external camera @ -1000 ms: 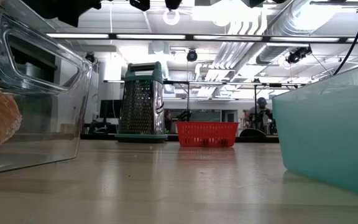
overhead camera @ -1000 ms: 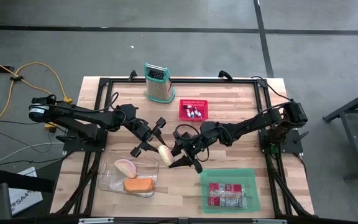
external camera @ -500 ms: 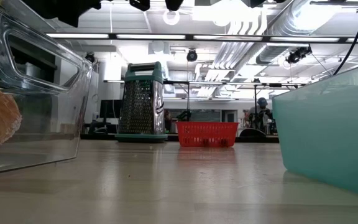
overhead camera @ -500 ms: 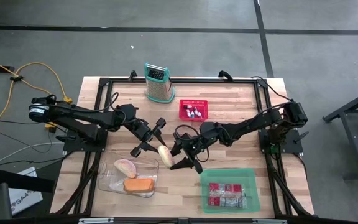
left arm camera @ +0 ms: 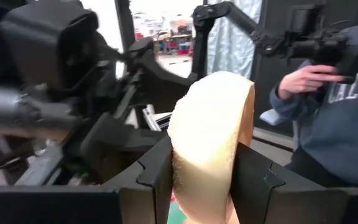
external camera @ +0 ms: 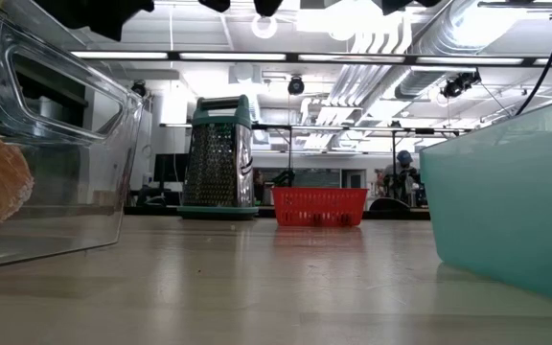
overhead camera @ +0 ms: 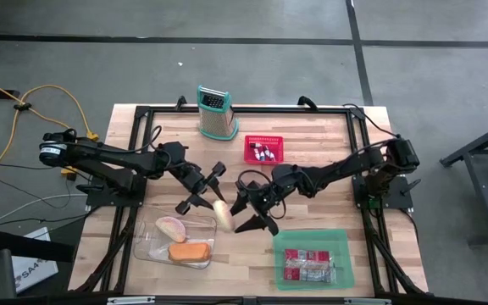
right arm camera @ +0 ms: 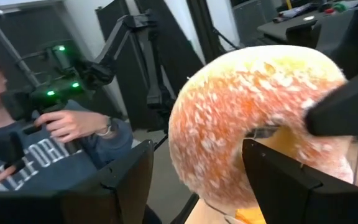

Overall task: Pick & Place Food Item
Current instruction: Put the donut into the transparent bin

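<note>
Left gripper [overhead camera: 200,188] is clamped on the doughnut [overhead camera: 224,214], its two dark fingers [left arm camera: 157,171] pressed against the flat sides, as the left wrist view shows. From above, the doughnut hangs over the wood just beside the right edge of the clear tub [overhead camera: 146,247], between the two grippers. Right gripper [overhead camera: 253,213] sits on the doughnut's other side with its fingers [right arm camera: 124,180] spread. In the right wrist view there is a gap between the left finger and the sugared ring, so it grips nothing.

The overhead picture shows the tub's contents: a pale bun [overhead camera: 173,228] and an orange slab [overhead camera: 190,252]. It also shows the green bin [overhead camera: 339,236] holding red packets [overhead camera: 307,263], the red basket [overhead camera: 264,149] and the grater [overhead camera: 215,112] at the far side of the table [overhead camera: 312,127].

At table height neither gripper nor the doughnut appears. That view shows only the tub's wall with food behind it, the bin's side, the basket and the grater.

Both wrist views catch a person in a blue sweatshirt [left arm camera: 337,124] beyond the table, holding a dark device.
</note>
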Controlling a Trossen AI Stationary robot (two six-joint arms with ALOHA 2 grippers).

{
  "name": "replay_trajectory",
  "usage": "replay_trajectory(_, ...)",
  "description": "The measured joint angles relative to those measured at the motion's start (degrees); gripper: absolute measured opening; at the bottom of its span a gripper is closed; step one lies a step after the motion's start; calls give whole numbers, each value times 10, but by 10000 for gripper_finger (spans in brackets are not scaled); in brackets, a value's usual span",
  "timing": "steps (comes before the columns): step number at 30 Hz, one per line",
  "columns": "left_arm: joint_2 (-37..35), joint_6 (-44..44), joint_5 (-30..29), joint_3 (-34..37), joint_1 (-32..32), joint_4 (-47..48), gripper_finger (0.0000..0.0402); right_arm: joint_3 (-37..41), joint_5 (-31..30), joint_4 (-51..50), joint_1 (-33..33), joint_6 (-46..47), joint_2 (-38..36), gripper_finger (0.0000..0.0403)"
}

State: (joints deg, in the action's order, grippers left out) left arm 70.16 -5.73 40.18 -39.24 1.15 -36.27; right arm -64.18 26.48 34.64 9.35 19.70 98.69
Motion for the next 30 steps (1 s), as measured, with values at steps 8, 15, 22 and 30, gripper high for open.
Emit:
replay_trajectory(8, -1, 15, 7, 0, 0, 0, 122, 0, 29, -4, -15, 4, -1, 236)
replay_trajectory(15, -1, 24, 26, 0, -3, 5, 122, 0, 50, -7, -23, 17, -1, 236)
replay_trajectory(22, -4, 29, 27, 0, -22, 31, 122, 2, 51, -36, -23, 12, -16, 236)
replay_trajectory(30, -4, 53, 55, 0, -34, 39, 122, 1, 8, -148, -23, -20, -69, 236)
